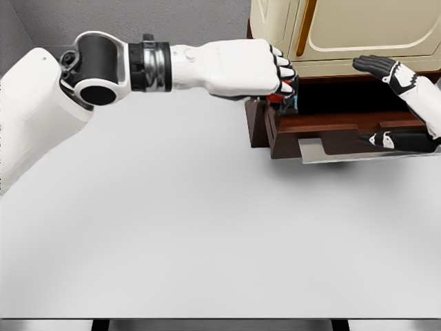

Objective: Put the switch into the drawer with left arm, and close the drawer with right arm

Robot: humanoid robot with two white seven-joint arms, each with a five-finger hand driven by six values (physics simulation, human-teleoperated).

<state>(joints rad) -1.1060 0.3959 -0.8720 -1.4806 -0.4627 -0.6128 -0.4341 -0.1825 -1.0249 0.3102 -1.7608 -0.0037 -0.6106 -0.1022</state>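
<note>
I see the left robot hand point(281, 77) outstretched, fingers curled holding the small red-and-blue switch point(288, 98) over the open, dark-brown wooden drawer point(324, 129); the right robot hand point(380, 67) is flat, fingers spread.

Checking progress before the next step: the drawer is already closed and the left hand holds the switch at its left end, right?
Not quite. The head view shows the drawer open, pulled out from the cabinet. The left hand does hold the switch at its left end.

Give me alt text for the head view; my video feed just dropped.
The left hand holds a small red-and-blue switch over the open dark brown wooden drawer of a cream cabinet. The right hand waits flat and open above the drawer's right side, over the white table.
</note>
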